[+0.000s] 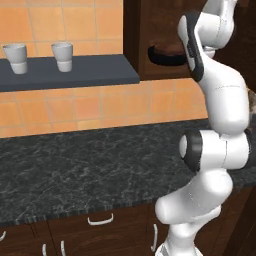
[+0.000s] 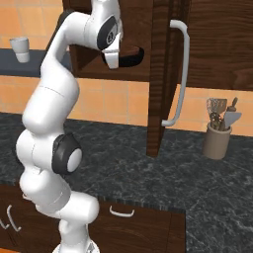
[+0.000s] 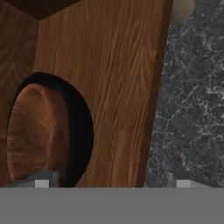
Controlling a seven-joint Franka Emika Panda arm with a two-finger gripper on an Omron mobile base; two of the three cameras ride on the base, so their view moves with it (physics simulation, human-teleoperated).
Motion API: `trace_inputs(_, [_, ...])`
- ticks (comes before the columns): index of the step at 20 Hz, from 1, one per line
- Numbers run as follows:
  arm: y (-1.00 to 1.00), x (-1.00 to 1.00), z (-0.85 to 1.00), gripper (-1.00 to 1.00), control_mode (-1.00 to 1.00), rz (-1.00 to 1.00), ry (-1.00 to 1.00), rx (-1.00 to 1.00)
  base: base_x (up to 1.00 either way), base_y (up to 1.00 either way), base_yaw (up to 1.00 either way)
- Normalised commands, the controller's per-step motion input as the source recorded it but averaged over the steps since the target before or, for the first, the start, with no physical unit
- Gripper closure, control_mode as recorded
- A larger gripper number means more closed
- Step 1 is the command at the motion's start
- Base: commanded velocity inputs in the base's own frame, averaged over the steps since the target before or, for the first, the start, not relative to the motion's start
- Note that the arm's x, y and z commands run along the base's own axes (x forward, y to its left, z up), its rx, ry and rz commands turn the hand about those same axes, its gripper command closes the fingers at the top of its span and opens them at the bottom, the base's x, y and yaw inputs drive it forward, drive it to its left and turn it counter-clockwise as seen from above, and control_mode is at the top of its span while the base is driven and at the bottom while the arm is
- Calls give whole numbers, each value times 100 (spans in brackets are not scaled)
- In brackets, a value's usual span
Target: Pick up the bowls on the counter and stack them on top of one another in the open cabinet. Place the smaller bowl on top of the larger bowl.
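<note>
Now smaller bowl (image 3: pixel 37 133) nested inside larger bowl (image 3: pixel 81 131) on open cabinet (image 3: pixel 118 87) shelf; claw (image 3: pixel 109 180) spread wide, pinching nothing.

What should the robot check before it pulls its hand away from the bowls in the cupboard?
1. Smaller bowl sits inside the larger bowl: ok.
2. Both bowls rest on the open cabinet shelf board: ok.
3. Gripper fingers spread apart and holding nothing: ok.
4. Left fingertip clear of the stack: cannot tell, its tip overlaps the brown bowl in the hand view.
5. No bowls left on the counter: ok as far as the pictures show.
6. Cabinet door stands open for the way out: ok.
</note>
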Motion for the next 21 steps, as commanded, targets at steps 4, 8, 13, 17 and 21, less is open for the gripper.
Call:
trace_inputs(4, [77, -100, -100, -100, -100, 0, -11, -23, 0, 0, 0])
trace_inputs(8, [84, -100, -100, -100, -100, 0, -2, -27, 0, 0, 0])
trace_inputs(13, [70, -100, -100, -100, -100, 0, -3, -17, 0, 0, 0])
trace_inputs(17, [9, -24, -46, -100, -100, 1, 18, 7, 0, 0, 0])
trace_inputs(21, [0, -4, 0, -100, -100, 0, -1, 0, 0, 0, 0])
